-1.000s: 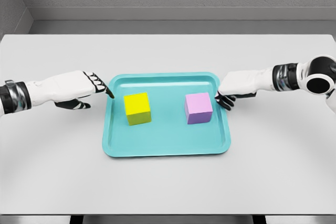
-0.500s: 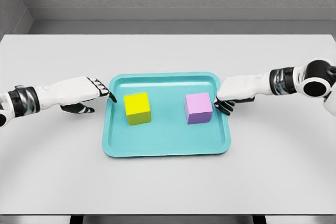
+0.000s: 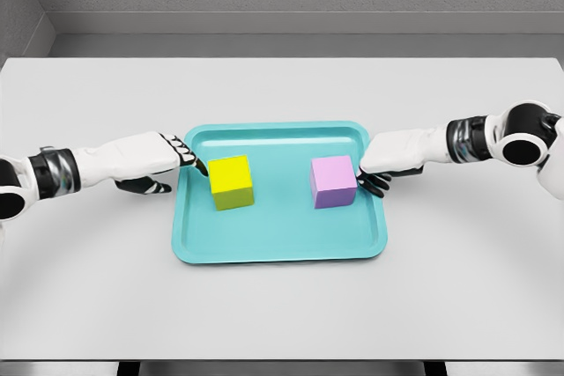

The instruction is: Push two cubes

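Head view, tray: we find a teal tray (image 3: 280, 244) lying flat near the middle of a white table (image 3: 282, 314).
Head view, yellow cube: the yellow cube (image 3: 231, 181) sits in the tray's left half, upright and slightly turned.
Head view, pink cube: the pink cube (image 3: 333, 181) sits in the tray's right half, well apart from the yellow one.
Head view, left hand: the left hand (image 3: 163, 160) reaches over the tray's left rim; its fingers (image 3: 196, 162) are stretched out and hold nothing, the tips at or just beside the yellow cube's left face. We cannot tell whether they touch.
Head view, right hand: the right hand (image 3: 388, 158) is at the tray's right rim, fingers loosely bent and gripping nothing, the tips just beside the pink cube's right face. Contact unclear.
Risk, tray: we judge that a wrist dragging on the rim could shift the whole tray instead of a cube.
Risk, cubes: an off-centre or high push could spin or tip a cube; uneven pushes could drive the two together crookedly.
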`<state>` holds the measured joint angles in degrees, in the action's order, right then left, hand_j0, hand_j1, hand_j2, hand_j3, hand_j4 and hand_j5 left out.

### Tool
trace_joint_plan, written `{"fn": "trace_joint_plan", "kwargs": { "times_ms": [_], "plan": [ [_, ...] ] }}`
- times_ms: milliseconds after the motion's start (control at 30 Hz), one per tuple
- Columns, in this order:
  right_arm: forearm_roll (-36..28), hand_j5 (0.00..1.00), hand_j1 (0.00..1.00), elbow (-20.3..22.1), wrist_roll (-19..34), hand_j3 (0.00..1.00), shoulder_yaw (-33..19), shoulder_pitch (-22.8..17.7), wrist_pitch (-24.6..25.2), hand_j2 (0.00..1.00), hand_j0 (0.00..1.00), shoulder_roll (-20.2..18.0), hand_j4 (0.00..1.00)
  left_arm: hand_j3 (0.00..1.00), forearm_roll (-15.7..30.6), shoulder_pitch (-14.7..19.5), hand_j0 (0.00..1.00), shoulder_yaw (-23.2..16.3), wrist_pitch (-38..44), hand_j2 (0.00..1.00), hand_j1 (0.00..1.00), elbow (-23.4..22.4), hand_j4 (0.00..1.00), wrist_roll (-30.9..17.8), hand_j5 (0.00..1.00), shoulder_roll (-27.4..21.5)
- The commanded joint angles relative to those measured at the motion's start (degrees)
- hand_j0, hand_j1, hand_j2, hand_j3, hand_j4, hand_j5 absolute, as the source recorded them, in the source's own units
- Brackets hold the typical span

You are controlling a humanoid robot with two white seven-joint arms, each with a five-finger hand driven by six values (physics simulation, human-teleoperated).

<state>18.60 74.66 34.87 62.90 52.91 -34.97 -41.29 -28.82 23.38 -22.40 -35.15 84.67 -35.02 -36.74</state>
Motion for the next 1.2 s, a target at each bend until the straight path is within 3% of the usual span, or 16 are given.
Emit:
{"fn": "trace_joint_plan", "kwargs": {
  "times_ms": [0,967,1167],
  "plan": [
    [-0.8,0.15,0.15,0.1,0.1,0.15,0.1,0.0,0.0,0.15,0.15,0.2,0.15,0.73,0.3,0.0,0.73,0.0,0.1,0.73,0.73,0.0,0.73,0.0,0.73,0.3],
    [-0.8,0.15,0.15,0.0,0.1,0.15,0.8,0.7,0.0,0.15,0.15,3.9,0.15,0.73,-0.1,2.1,0.73,-0.8,0.1,0.73,0.73,-0.3,0.73,0.0,0.73,-0.1],
    [0.0,0.15,0.15,-1.6,0.1,0.15,1.3,0.8,0.0,0.15,0.15,5.3,0.15,0.69,-1.2,2.5,0.69,-1.0,0.1,0.69,0.69,-0.1,0.69,0.0,0.69,0.6]
  ]
}}
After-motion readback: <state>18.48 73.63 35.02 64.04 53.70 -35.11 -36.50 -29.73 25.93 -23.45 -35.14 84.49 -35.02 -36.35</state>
